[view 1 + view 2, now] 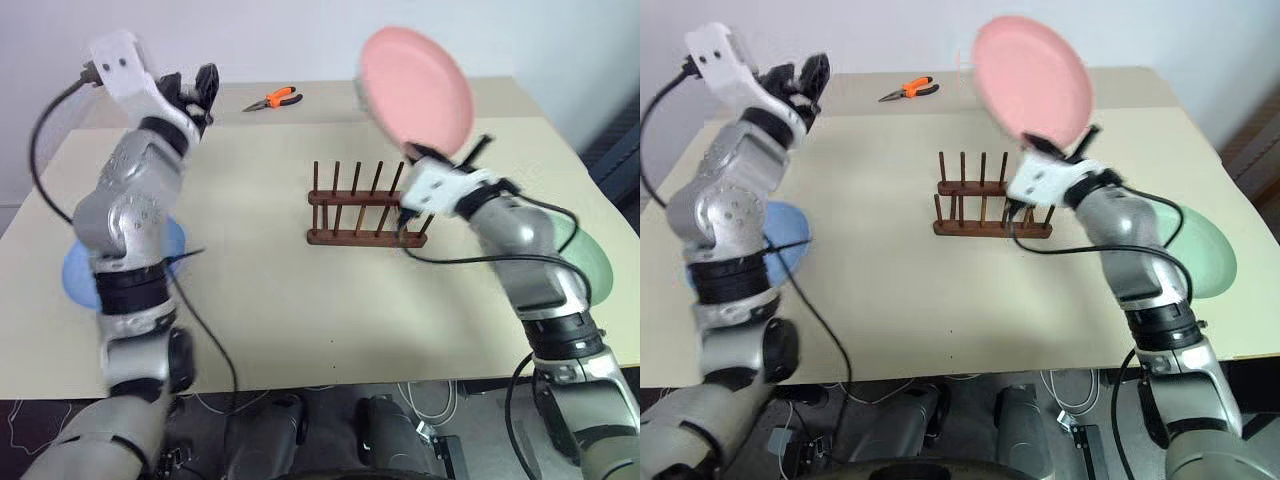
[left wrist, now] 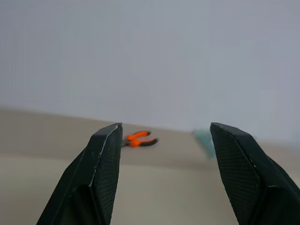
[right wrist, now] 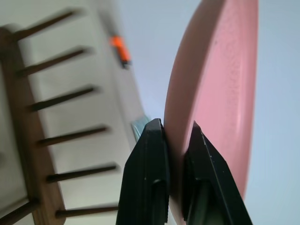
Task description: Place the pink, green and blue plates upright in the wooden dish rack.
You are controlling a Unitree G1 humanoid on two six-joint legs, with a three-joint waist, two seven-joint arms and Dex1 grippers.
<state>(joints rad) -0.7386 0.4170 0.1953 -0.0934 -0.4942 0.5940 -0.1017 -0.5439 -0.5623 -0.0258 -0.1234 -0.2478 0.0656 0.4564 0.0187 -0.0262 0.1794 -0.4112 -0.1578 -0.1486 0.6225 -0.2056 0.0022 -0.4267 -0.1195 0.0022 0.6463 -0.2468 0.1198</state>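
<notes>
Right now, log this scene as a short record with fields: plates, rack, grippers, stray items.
pink plate: held on edge in the air, above the rack's right end
blue plate: flat on the table, left side
green plate: flat on the table, right side
wooden dish rack: mid-table, no plate in it
right gripper: shut on the pink plate's rim
left gripper: open, raised, holds nothing
pliers: orange handles, far edge of the table

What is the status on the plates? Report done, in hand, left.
Done: nothing; the wooden dish rack holds no plate. In hand: the right claw is shut on the pink plate, raised above the rack. Left: slot it, then the blue plate and the green plate, both flat on the table.
</notes>
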